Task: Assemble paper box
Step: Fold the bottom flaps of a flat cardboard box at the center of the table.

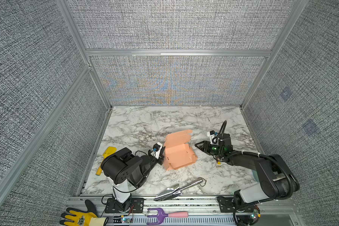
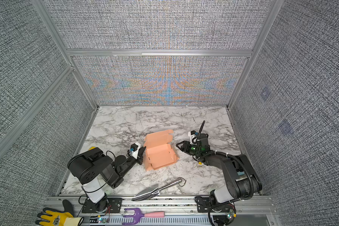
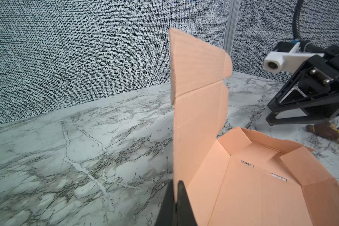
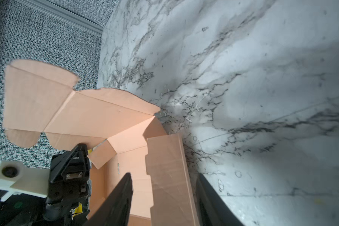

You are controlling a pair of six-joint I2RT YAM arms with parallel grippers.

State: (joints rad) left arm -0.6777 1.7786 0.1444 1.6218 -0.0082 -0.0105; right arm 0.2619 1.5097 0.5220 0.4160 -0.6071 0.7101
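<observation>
Left gripper (image 1: 162, 156) is raised above the tabletop (image 1: 137, 125), and its jaws are pressed together on the box (image 1: 178, 154), clamped right on the edge of the tall lid panel. The left wrist view makes it plain: both fingers (image 3: 184, 205) meet on that standing pink sheet, which rises from the gripper with a rounded tab at its top. The tray part of the box opens out just to this gripper's right, walls half raised, two small slots showing in its floor.

Over to the right gripper (image 1: 196, 145): jaws apart, nothing in them. It points at the box from the opposite side, tips just short of the near wall, with a sliver of marble showing between them in both top views. In the right wrist view that wall lies straight ahead of the spread fingers (image 4: 121, 195), and the left gripper sits beyond the tray at the base of the lid.

So the box rests on the tabletop between the two grippers, held by the left and clear of the right. A metal trowel (image 1: 177, 188) lies nearer the arm bases than either gripper. A yellow scoop (image 1: 108, 154) lies on the far side of the left arm from its gripper.
</observation>
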